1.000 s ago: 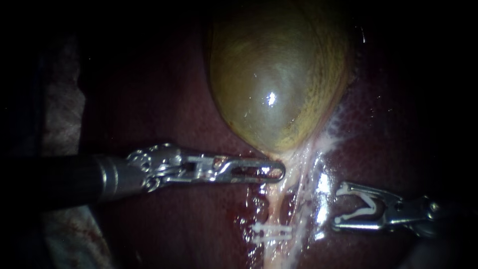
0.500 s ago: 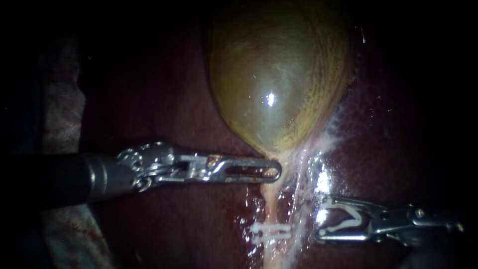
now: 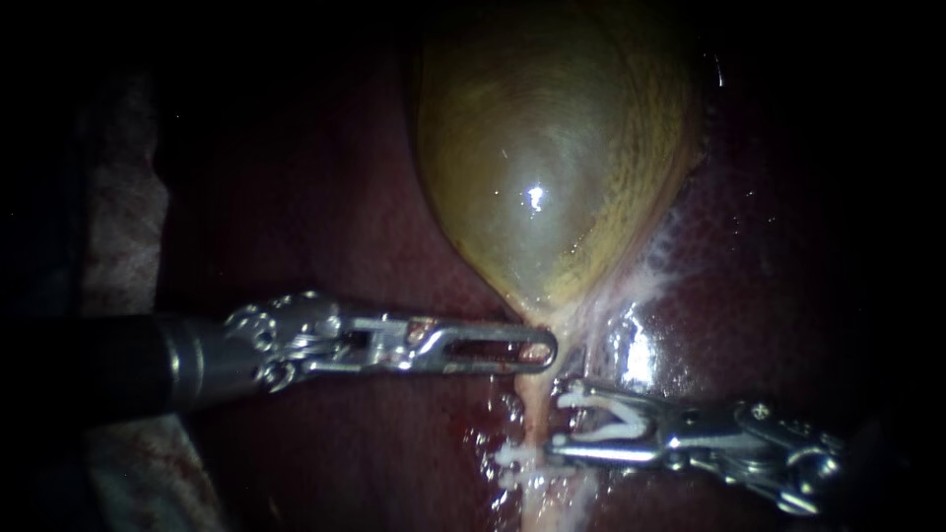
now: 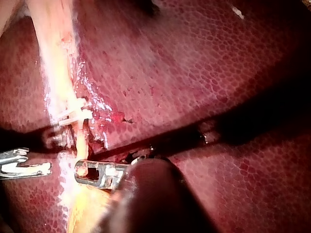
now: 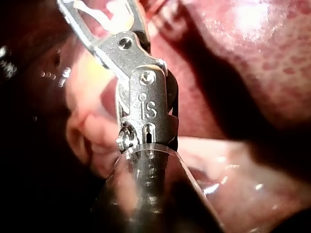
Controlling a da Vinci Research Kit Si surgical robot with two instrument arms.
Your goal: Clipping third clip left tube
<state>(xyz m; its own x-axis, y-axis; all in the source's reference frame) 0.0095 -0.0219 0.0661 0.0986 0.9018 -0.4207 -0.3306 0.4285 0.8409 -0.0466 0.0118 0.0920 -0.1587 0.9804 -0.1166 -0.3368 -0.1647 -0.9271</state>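
The pale left tube point(image 3: 533, 409) runs down from the neck of the yellow-green gallbladder point(image 3: 552, 158). Two white clips sit across it low down. My left instrument point(image 3: 537, 350) lies level, its slotted jaws shut on the gallbladder's neck. My right instrument point(image 3: 558, 419) holds an open white clip point(image 3: 616, 431) in its spread jaws, with the tips at the tube's right edge, just above the placed clips. In the left wrist view the left instrument's jaws point(image 4: 88, 171) grip beside the tube point(image 4: 80, 141); my right instrument point(image 4: 24, 166) waits alongside. The right wrist view shows my right instrument point(image 5: 99, 9) from behind.
Dark red liver point(image 3: 325, 207) surrounds the gallbladder. Whitish wet tissue point(image 3: 631, 296) runs along the gallbladder's right edge. Blood-stained gauze point(image 3: 118, 227) lies at the far left. A little blood point(image 4: 109, 116) marks the liver beside the placed clips point(image 4: 73, 115).
My right instrument has moved left and slightly up, bringing its open clip from well right of the tube to the tube's edge. My left instrument drew back a little to the left.
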